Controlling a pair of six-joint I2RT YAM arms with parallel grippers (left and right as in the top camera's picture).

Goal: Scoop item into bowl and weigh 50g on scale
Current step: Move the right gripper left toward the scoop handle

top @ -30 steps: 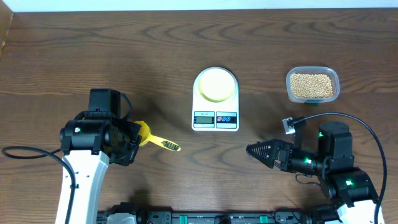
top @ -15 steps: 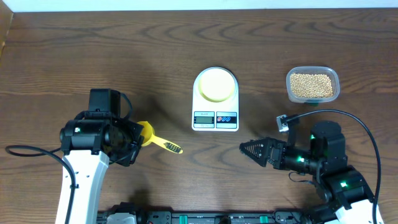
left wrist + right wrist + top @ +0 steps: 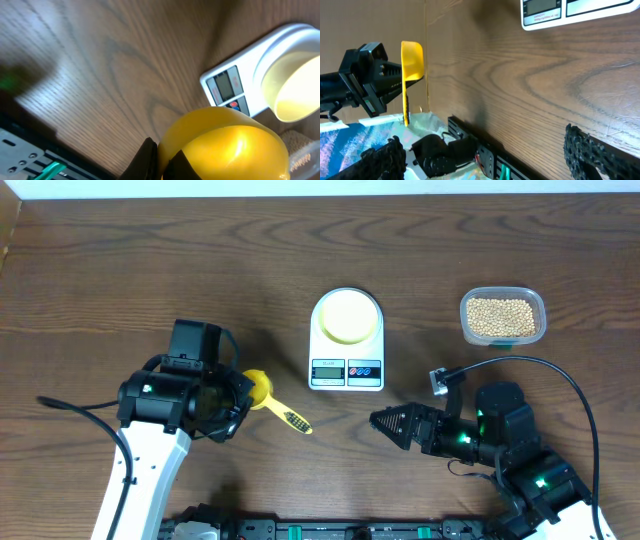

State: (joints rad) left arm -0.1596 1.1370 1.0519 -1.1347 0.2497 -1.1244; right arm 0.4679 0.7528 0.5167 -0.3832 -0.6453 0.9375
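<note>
My left gripper (image 3: 238,396) is shut on the bowl end of a bright yellow scoop (image 3: 262,392), whose handle points to the lower right. In the left wrist view the scoop (image 3: 225,145) fills the lower frame, held between two dark fingertips (image 3: 149,159). The white scale (image 3: 346,350) stands at the table's middle with the pale yellow bowl (image 3: 347,315) on its platform; the bowl looks empty. The tan beans (image 3: 501,316) lie in a clear tub at the right. My right gripper (image 3: 384,422) is open and empty, raised in front of the scale, pointing left.
The clear plastic tub (image 3: 540,308) stands right of the scale. The right wrist view shows the scale's front (image 3: 570,10), the scoop (image 3: 412,59) held by the left gripper (image 3: 395,75), and the table's front edge with a black rail (image 3: 485,150).
My left arm has moved right, toward the scale, carrying the scoop. My right gripper has moved left along the front of the table, still open.
</note>
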